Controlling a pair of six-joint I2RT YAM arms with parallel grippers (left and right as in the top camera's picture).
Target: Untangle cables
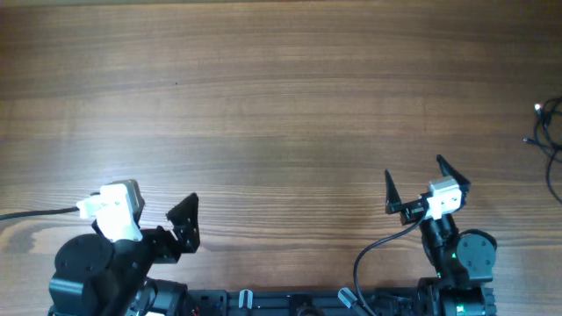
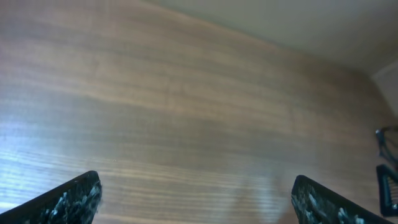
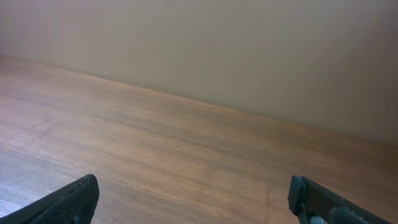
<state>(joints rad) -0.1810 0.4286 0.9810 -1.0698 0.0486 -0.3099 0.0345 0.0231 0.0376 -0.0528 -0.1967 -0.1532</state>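
Nearest us, by the near edge of the wooden tabletop (image 1: 281,96), the left hand (image 1: 186,225) sits low on the left and points toward the right. In its wrist view we see the two fingers (image 2: 71,200) spread wide over the wood, so the hand is open and holds nothing. Further right, the right hand (image 1: 418,181) points away from the base. Its fingers (image 3: 68,202) also stand well apart, gripping nothing. Farther out, at the right edge of the overhead view, we find the cables (image 1: 551,132). They are thin dark loops lying on the tabletop, partly cut off by the frame, with small ends poking out to the left. They lie well apart from both hands. In the right wrist view a plain beige wall (image 3: 249,50) rises beyond the tabletop.
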